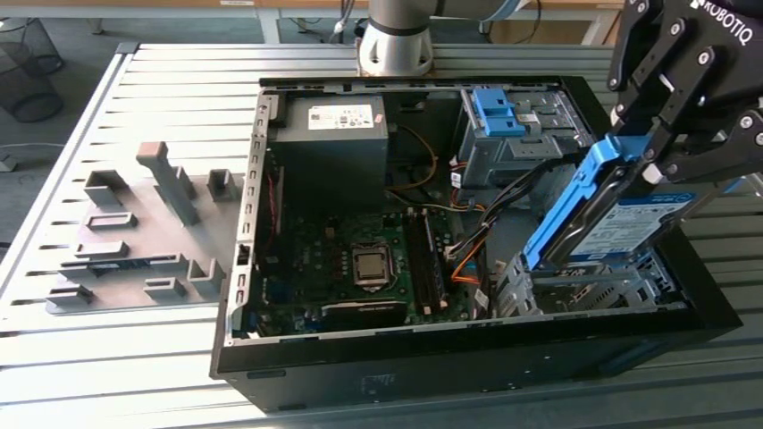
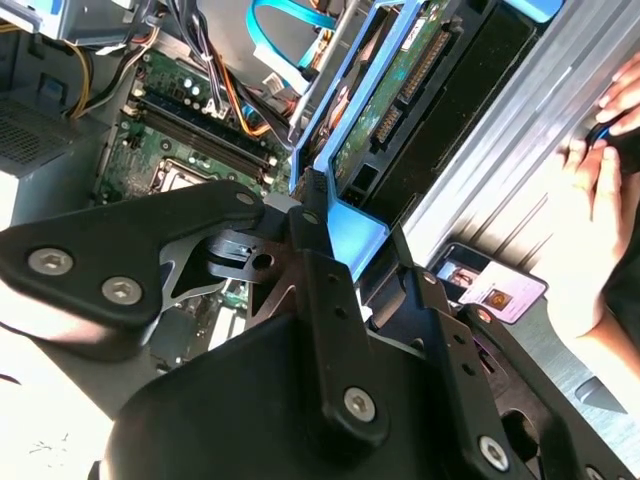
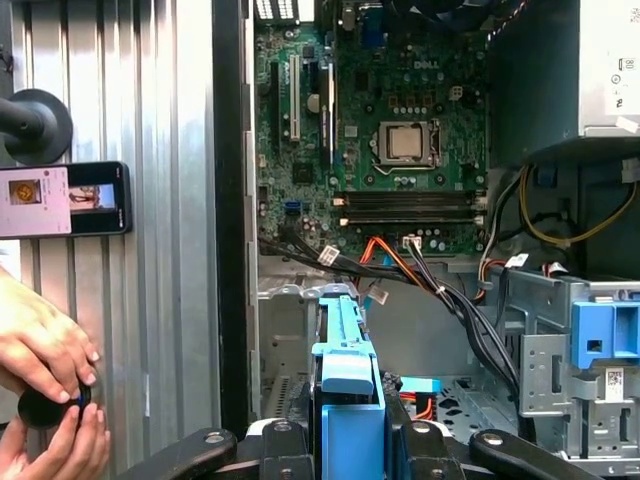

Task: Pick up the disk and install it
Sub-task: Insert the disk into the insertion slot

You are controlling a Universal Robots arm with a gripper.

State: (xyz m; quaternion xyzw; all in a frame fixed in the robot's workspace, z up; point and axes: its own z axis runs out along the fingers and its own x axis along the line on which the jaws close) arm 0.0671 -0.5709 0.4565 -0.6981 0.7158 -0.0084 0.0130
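Observation:
In the exterior view my gripper (image 1: 653, 154) is shut on the disk (image 1: 620, 219), a silver drive with a white-and-blue label and blue side rails. The disk hangs tilted, its lower end just above the metal drive cage (image 1: 584, 290) in the near corner of the open computer case (image 1: 477, 357), on the exterior view's right. The second wrist view has the black fingers (image 2: 305, 235) clamped on the blue rail (image 2: 350, 235), with the disk's green circuit board (image 2: 400, 90) beyond. The blue rail (image 3: 345, 385) stands edge-on between the fingers in the first wrist view.
The case holds a motherboard (image 1: 357, 259), a grey power supply (image 1: 331, 134), loose cables (image 1: 471, 241) and a bare blue bracket (image 1: 495, 112) in the far cage. Grey fixtures (image 1: 143, 223) stand on the slatted table at the exterior view's left. A person's hands (image 3: 45, 375) and a phone (image 3: 65, 200) lie beside the case.

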